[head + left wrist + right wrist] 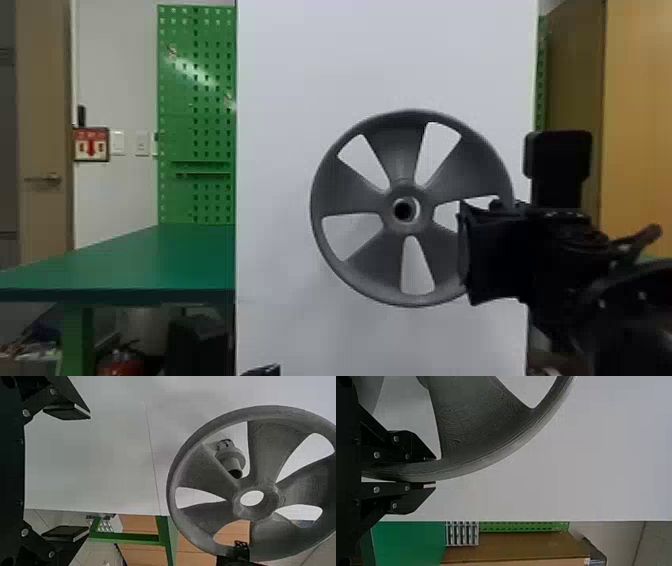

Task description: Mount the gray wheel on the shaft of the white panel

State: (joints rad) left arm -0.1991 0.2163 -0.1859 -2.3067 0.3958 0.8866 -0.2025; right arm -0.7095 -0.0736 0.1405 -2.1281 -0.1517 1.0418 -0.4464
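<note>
In the head view the gray wheel (pixel 350 195) is upright before the white panel (pixel 280 125), held at its right rim by my right gripper (pixel 464 245). The right wrist view has that gripper (pixel 435 471) shut on the wheel's rim (pixel 474 463), one finger on each side. My left gripper (pixel 264 371) is low at the head view's bottom edge; in the left wrist view this gripper (pixel 89 473) is open, nothing between its fingers. There the panel's shaft (pixel 231 457) appears through a spoke opening, beside the hub hole.
A green table (pixel 150 265) and a green pegboard (pixel 195 130) are left of the panel in the head view. Behind it at the right is a wooden cabinet (pixel 635 115). Green frame legs (pixel 164 538) show past the panel's edge in the left wrist view.
</note>
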